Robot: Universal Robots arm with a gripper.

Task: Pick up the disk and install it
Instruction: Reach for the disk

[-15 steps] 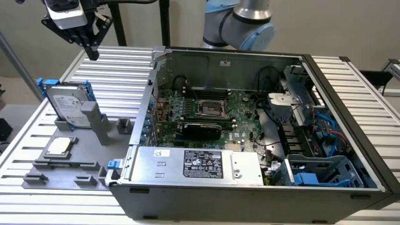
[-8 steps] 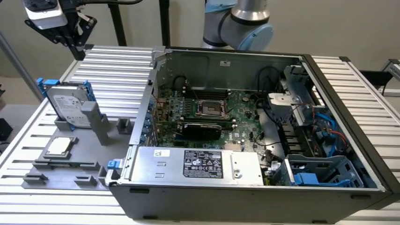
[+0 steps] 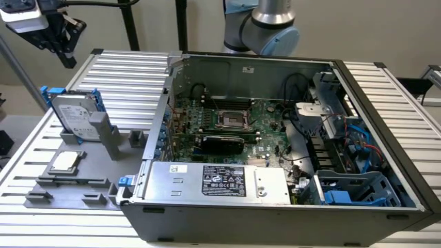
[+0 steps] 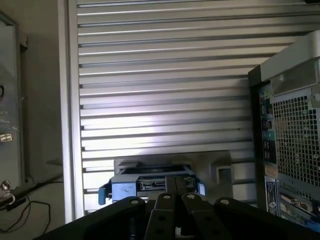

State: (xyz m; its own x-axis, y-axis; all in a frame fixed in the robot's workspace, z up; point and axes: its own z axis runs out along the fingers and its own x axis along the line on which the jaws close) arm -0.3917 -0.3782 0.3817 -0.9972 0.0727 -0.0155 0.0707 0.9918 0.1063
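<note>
Status at that point: my gripper [image 3: 69, 62] was clenched shut on nothing, just hanging in the air well above the ribbed table [image 3: 131, 67]. Nothing picked up yet.

The disk [image 3: 73, 118] sat below my hand and a little ahead of it, well apart from the fingertips. It was parked on its edge in a grey stand [image 3: 103, 137], white label facing out, with the blue carrier [image 3: 45, 95] running along its sides. My guess is that it stood upright like that so its thin top edge pointed at me and I could pinch it from above (a drive lying flat gives a two-finger hand nothing to bite). From the wrist I looked down at that same edge [image 4: 150, 184], blue plastic at both ends, roughly in line with my closed fingertips.

Off to one side of my hand, past the stand, the PC case [image 3: 276, 144] lay with its side panel off and the board facing up. I'd say that was so the bays could be reached from overhead. Further below, beyond the disk, a small square chip [image 3: 65, 161] rested in its own grey fixture. Not my business.
</note>
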